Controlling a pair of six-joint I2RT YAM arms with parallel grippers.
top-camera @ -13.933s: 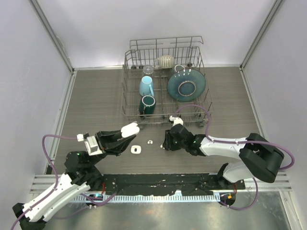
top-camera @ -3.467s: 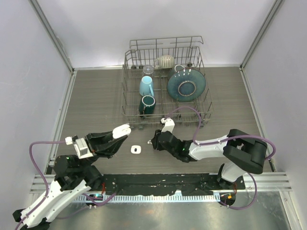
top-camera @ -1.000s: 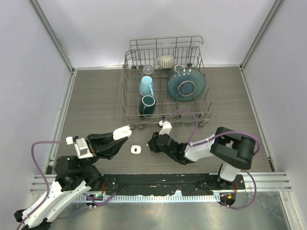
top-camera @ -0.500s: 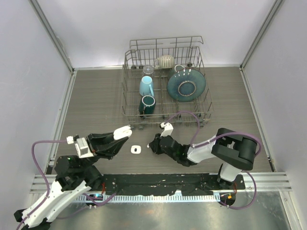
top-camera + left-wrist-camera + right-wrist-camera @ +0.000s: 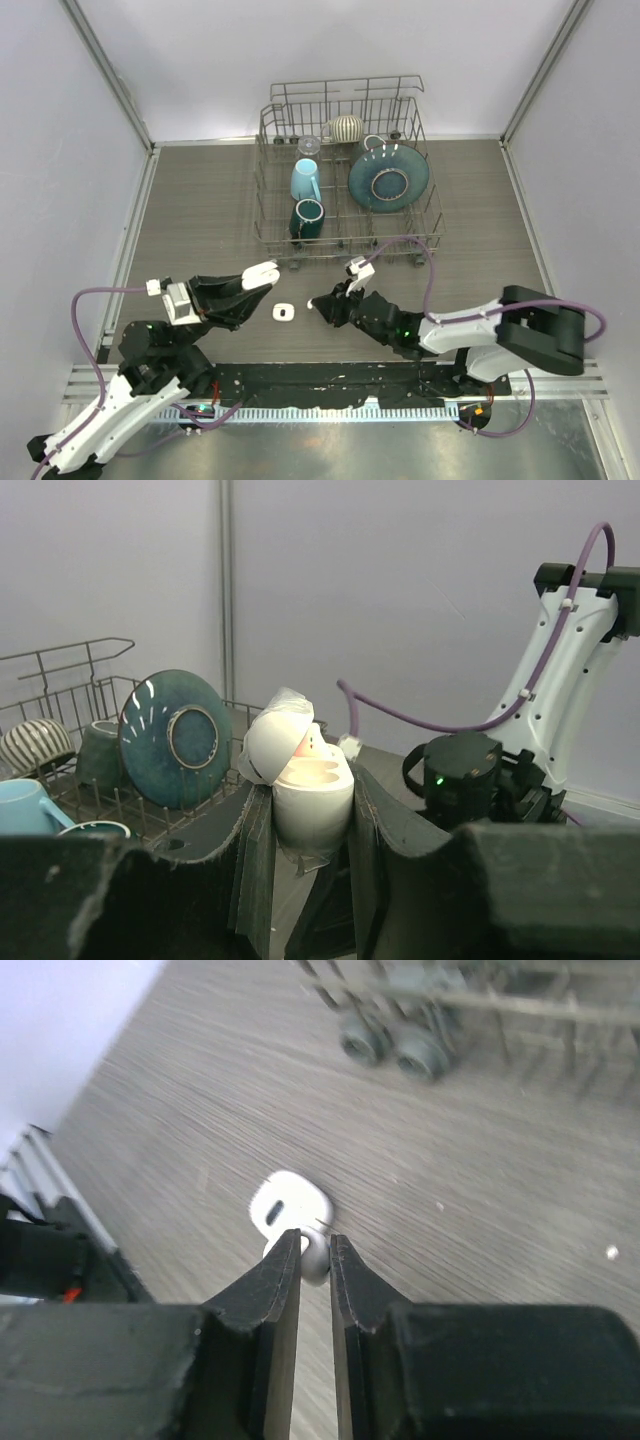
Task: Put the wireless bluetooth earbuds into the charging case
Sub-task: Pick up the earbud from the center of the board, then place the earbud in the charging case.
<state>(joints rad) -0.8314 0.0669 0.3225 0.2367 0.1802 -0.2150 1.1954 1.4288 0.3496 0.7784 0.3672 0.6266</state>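
— Earbuds first: how many do you count?
— One. The earbud [image 5: 315,1257] is pinched between the closed tips of the right claw [image 5: 314,1246]. A white rounded square piece with a dark slot lies on the worktop [image 5: 200,210] close by; whether the two touch, I cannot tell.
— And the rest?
— One charging case [image 5: 315,800], lid hinged open, clamped in the left claw [image 5: 310,780] and held in the air, left of the bud. One dish rack [image 5: 265,180] stands behind.
— What has changed?
— Some seconds back that bud lay loose on the worktop, between the white square piece and the right claw. Now that spot is bare and the claw has it. A second ago the right arm was folded tight. Now it stretches low, elbow far out to the right. The case has hardly moved.
— Anything in the case?
— Its inside glows warm; whether a bud sits there, I cannot tell.
— And the rack?
— One plate [image 5: 389,178] on edge, one light blue mug [image 5: 305,180], one dark teal mug [image 5: 307,217], one striped cup [image 5: 347,127], one clear glass [image 5: 308,146].
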